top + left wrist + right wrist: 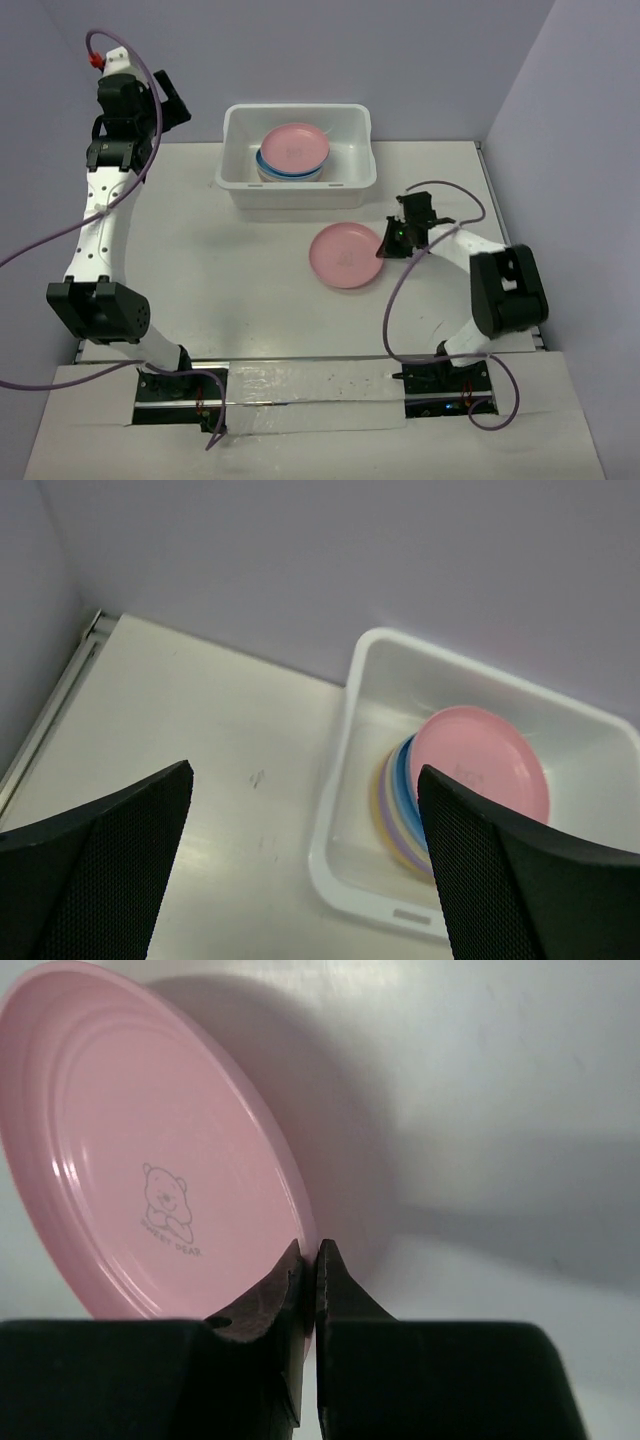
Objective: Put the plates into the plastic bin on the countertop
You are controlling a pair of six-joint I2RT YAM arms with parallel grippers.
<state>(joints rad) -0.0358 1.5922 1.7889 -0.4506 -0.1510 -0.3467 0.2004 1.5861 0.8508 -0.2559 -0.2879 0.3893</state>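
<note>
A pink plate (345,255) is on the countertop (230,270) in front of the white plastic bin (297,190). My right gripper (385,243) is shut on its right rim; in the right wrist view the fingers (310,1265) pinch the edge of the plate (140,1150), which has a bear mark. Inside the bin a stack of plates (292,152) has a pink one on top, with blue, lilac and yellow ones under it (480,765). My left gripper (170,100) is open and empty, raised high at the far left of the bin (345,810).
Lilac-grey walls (560,110) bound the countertop at the back and on both sides. A metal strip (300,385) runs along the near edge between the arm bases. Purple cables (400,290) loop from both arms.
</note>
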